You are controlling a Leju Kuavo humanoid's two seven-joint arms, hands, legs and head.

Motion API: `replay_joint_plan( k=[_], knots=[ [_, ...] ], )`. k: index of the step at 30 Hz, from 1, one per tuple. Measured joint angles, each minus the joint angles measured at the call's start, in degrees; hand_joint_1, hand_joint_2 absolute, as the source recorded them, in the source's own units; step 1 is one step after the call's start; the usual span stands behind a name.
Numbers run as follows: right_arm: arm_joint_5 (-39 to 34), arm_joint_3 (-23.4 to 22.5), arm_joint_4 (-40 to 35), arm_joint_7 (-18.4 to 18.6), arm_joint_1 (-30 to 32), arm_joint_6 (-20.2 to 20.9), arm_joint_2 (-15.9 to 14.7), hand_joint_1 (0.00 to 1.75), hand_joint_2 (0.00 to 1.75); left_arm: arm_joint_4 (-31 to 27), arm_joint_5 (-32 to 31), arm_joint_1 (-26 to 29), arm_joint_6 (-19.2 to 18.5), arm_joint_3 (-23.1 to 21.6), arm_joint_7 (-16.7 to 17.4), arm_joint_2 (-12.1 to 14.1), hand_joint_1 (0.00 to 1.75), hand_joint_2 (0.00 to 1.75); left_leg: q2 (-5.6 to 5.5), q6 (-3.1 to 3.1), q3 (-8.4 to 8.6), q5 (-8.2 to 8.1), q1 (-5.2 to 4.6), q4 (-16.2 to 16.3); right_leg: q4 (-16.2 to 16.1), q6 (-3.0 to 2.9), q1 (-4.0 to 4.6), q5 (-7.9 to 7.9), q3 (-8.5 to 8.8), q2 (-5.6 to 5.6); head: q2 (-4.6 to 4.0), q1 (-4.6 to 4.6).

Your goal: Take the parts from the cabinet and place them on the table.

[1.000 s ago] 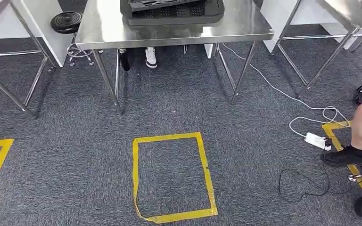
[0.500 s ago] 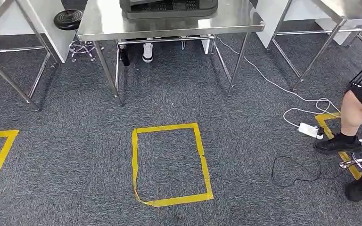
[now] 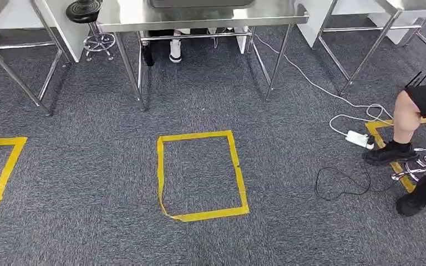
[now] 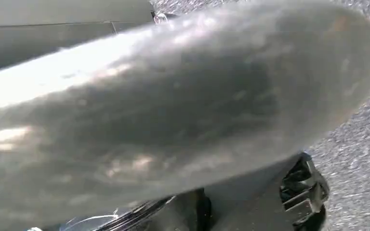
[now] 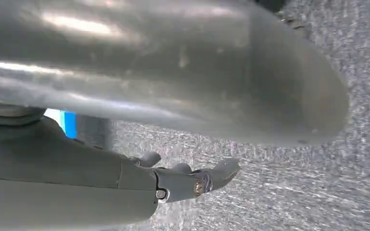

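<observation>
The steel table (image 3: 144, 16) stands at the far edge of the head view, and the rim of a dark tray (image 3: 199, 3) on it just shows. My right hand (image 5: 139, 185) hangs over grey carpet in the right wrist view; its dark fingers (image 5: 212, 178) are stretched out and hold nothing. A blurred grey cover of my left hand (image 4: 173, 120) lies close to the lens in the left wrist view. Dark fingers (image 4: 303, 185) show beyond it, and how they lie is unclear.
A yellow tape rectangle (image 3: 202, 135) marks the carpet ahead, with another tape mark (image 3: 5, 166) to the left. A person's leg (image 3: 405, 119), a chrome stool base (image 3: 421, 163), a power strip (image 3: 358, 138) and loose cables (image 3: 338, 185) lie at the right. A black stool (image 3: 86, 10) stands by the table.
The whole head view has shifted: table, tape rectangle and person have slid toward the top of the picture, so the camera has drawn back from the table. The tray has almost left the picture.
</observation>
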Motion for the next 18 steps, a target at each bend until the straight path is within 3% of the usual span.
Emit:
replay_joint_plan(
  k=[2, 3, 4, 5, 6, 7, 8, 9, 10, 12, 13, 14, 15, 16, 17, 18],
  knots=[
    [0.33, 0.11, 0.0, 0.02, 0.19, -0.04, 0.07, 0.0, 0.0, 0.0, 0.0, 0.05, 0.04, 0.02, -0.24, 0.02, 0.0, 0.0, 0.21, -0.93, 0.25, 1.43, 0.33, -0.97, 0.03, -0.83, 0.33, 0.53, -0.54, 0.01, 0.0, 0.09],
    [0.48, 0.15, 0.04, 0.0, 0.26, -0.04, 0.07, 0.0, 0.0, 0.02, 0.0, 0.26, 0.09, 0.07, -0.24, 0.02, 0.0, 0.0, 0.18, -1.42, 0.17, 2.01, 0.51, -1.42, -0.23, -1.43, 0.0, 1.55, -0.88, 0.0, 0.0, 0.13],
    [0.61, 0.37, 0.07, 0.02, 0.31, -0.04, 0.17, 0.0, 0.0, 0.0, 0.0, 0.26, 0.15, 0.13, -0.24, 0.13, 0.0, 0.0, 0.03, -1.36, -0.47, -0.27, 0.71, -0.24, -0.21, -1.89, -0.5, 2.09, -1.4, -0.07, 0.0, 0.09],
    [0.72, 0.55, 0.04, -0.04, 0.46, -0.04, 0.04, 0.0, 0.0, 0.0, 0.0, 0.41, 0.22, 0.26, -0.2, 0.13, 0.0, 0.0, -0.04, -1.33, -1.16, -3.84, 0.7, 2.35, -0.21, -2.65, -0.45, 2.61, -1.8, -0.08, 0.0, -0.26],
    [0.81, 0.63, 0.07, -0.18, 0.52, -0.04, 0.04, 0.0, 0.0, 0.02, 0.0, 0.57, 0.22, 0.39, -0.17, 0.13, 0.0, 0.0, -0.19, -1.49, -2.25, -7.49, 0.7, 6.65, -0.19, -2.95, -0.32, 3.04, -2.25, -0.14, 0.0, -0.19],
    [0.9, 0.63, 0.07, -0.26, 0.54, -0.04, 0.09, 0.0, 0.0, 0.02, 0.02, 0.65, 0.28, 0.48, -0.15, 0.13, 0.0, 0.0, -0.44, -1.72, -3.4, -9.94, 0.69, 11.28, -0.14, -3.06, -0.15, 3.41, -2.69, -0.15, 0.0, -0.3],
    [0.98, 0.66, 0.07, -0.26, 0.58, -0.04, 0.22, 0.0, 0.0, 0.02, 0.02, 0.69, 0.35, 0.66, -0.13, 0.13, 0.0, 0.0, -0.52, -1.88, -4.22, -11.12, 0.7, 15.23, -0.1, -3.09, 0.03, 3.77, -3.13, -0.18, 0.0, -0.17],
    [1.0, 0.68, 0.09, -0.26, 0.66, -0.04, 0.26, 0.0, 0.0, 0.02, 0.02, 0.75, 0.41, 0.83, -0.09, 0.13, 0.0, 0.0, -0.52, -1.98, -4.0, -10.85, 0.7, 17.08, -0.04, -2.97, 0.13, 4.03, -3.5, -0.19, 0.0, -0.24],
    [1.07, 0.7, 0.09, -0.26, 0.75, -0.04, 0.28, 0.0, 0.0, 0.02, 0.02, 0.79, 0.46, 0.87, 0.02, 0.13, 0.0, 0.0, -0.5, -1.97, -2.14, -9.88, 0.71, 15.86, 0.04, -2.89, 0.15, 4.17, -3.74, -0.21, 0.0, -0.24],
    [1.14, 0.74, 0.13, -0.26, 0.85, -0.02, 0.33, 0.0, 0.0, 0.02, 0.02, 0.78, 0.76, 0.92, 0.07, 0.18, 0.0, 0.0, -0.43, -1.87, 5.17, -7.01, 0.78, 6.46, 0.38, -2.73, 0.07, 4.2, -3.87, -0.19, 0.0, -0.26],
    [1.16, 0.76, 0.13, -0.26, 0.78, 0.02, 0.35, 0.0, 0.0, 0.0, 0.0, 0.71, 0.79, 0.94, 0.07, 0.2, 0.0, 0.0, -0.45, -1.72, 8.22, -7.17, 0.81, 1.65, 0.89, -2.65, 0.1, 4.15, -3.4, -0.19, 0.0, -0.22],
    [1.2, 0.79, 0.13, -0.26, 0.75, 0.02, 0.35, 0.0, 0.0, 0.0, 0.0, 0.58, 0.85, 0.94, 0.07, 0.17, 0.0, 0.0, -0.58, -1.29, 9.08, -8.11, 0.43, 0.88, 1.19, -2.15, 0.51, 4.04, -4.65, -0.2, 0.0, -0.39],
    [1.31, 0.79, 0.15, -0.15, 0.65, 0.09, 0.37, 0.0, 0.0, 0.0, -0.02, 0.69, 0.96, 0.94, 0.04, 0.17, 0.0, 0.0, -0.72, -0.84, 8.51, -7.47, 0.33, 1.2, 1.3, -1.89, 0.55, 4.0, -4.59, -0.13, 0.0, 0.03],
    [1.33, 0.81, 0.15, -0.11, 0.56, 0.09, 0.37, 0.0, 0.0, 0.02, -0.02, 0.73, 1.0, 0.96, 0.04, 0.17, 0.0, 0.0, -0.72, -0.47, 8.39, -7.97, 0.27, 0.69, 1.44, -1.5, 0.5, 4.03, -4.56, -0.11, 0.0, -0.24],
    [1.33, 0.81, 0.15, -0.05, 0.56, 0.09, 0.37, 0.0, 0.0, 0.02, -0.02, 0.73, 1.11, 1.01, 0.04, 0.18, 0.0, 0.0, -0.77, -0.29, 8.3, -7.82, 0.32, 0.51, 1.41, -1.26, 0.46, 4.03, -4.82, -0.11, 0.0, 0.09],
    [1.4, 0.81, 0.15, 0.13, 0.59, 0.09, 0.26, 0.0, 0.0, 0.02, -0.07, 0.73, 1.25, 1.03, 0.02, 0.13, 0.0, 0.0, -0.77, -0.33, 8.14, -7.7, 0.3, 0.41, 1.44, -2.07, 0.46, 4.1, -5.0, -0.08, 0.0, 0.0]
  ],
)
